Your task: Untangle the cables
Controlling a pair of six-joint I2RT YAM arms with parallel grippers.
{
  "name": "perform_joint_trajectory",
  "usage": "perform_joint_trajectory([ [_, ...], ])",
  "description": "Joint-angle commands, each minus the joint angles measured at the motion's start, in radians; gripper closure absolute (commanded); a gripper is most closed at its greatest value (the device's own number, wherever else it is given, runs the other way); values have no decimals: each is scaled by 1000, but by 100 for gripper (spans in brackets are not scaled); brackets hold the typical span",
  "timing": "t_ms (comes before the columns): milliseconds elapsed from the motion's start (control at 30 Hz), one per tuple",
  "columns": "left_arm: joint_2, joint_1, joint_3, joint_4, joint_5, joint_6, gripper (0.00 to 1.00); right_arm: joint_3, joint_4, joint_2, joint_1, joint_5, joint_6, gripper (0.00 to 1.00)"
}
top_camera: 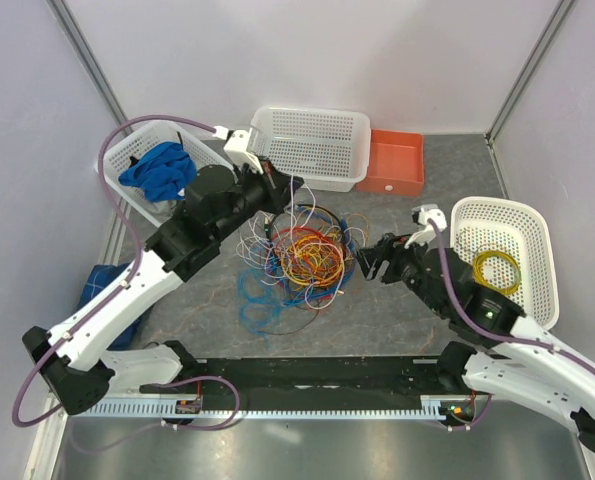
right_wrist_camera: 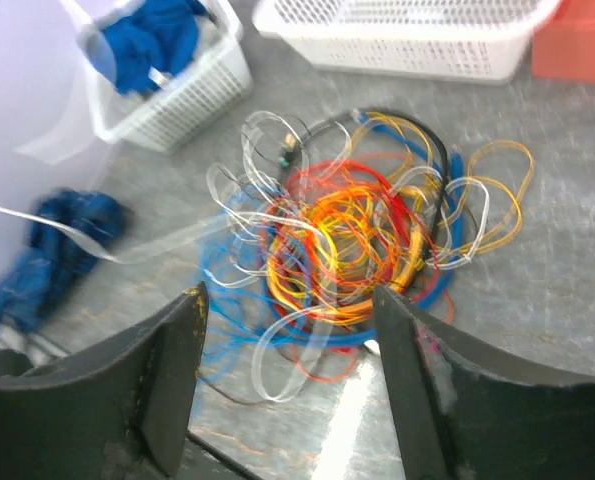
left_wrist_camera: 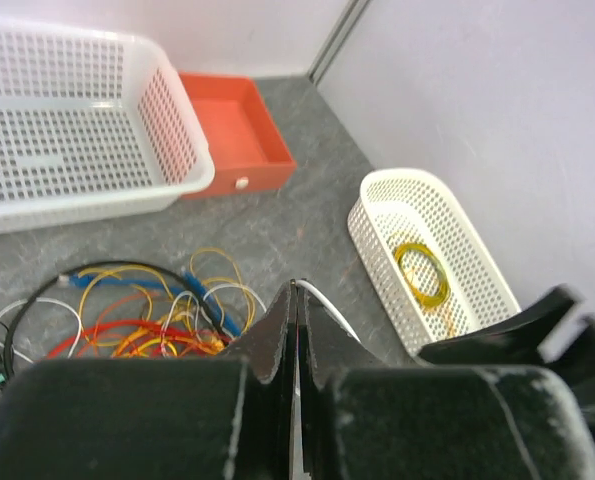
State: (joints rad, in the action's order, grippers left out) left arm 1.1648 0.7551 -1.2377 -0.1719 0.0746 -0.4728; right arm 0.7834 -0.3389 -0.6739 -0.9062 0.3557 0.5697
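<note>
At left, clamped tight with the left gripper (left_wrist_camera: 295, 300) on what looks like a thin white strand (top_camera: 296, 195) rising out of the loose tangle of thin yellow, orange, red, blue, black and white cables (top_camera: 302, 255), heaped on the grey table (top_camera: 397, 310) between both arms. At right, spread wide and empty with the right gripper (right_wrist_camera: 289, 295), just beside the heap. Seemingly midway through teasing one wire free: next, needs a slow lift away at left and a steadying hold on the heap at right, lest the whole bunch drag along.
</note>
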Motion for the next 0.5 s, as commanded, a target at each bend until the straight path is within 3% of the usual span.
perform_joint_trajectory([
  [0, -20, 4, -89, -107, 24, 66, 98, -91, 122, -91, -3, -12, 1, 30],
  [167, -31, 4, -140, -139, 33, 89, 98, -142, 247, -206, -3, -67, 12, 34],
  [467, -31, 4, -140, -158, 16, 94, 98, -176, 388, -274, -3, -118, -4, 34],
])
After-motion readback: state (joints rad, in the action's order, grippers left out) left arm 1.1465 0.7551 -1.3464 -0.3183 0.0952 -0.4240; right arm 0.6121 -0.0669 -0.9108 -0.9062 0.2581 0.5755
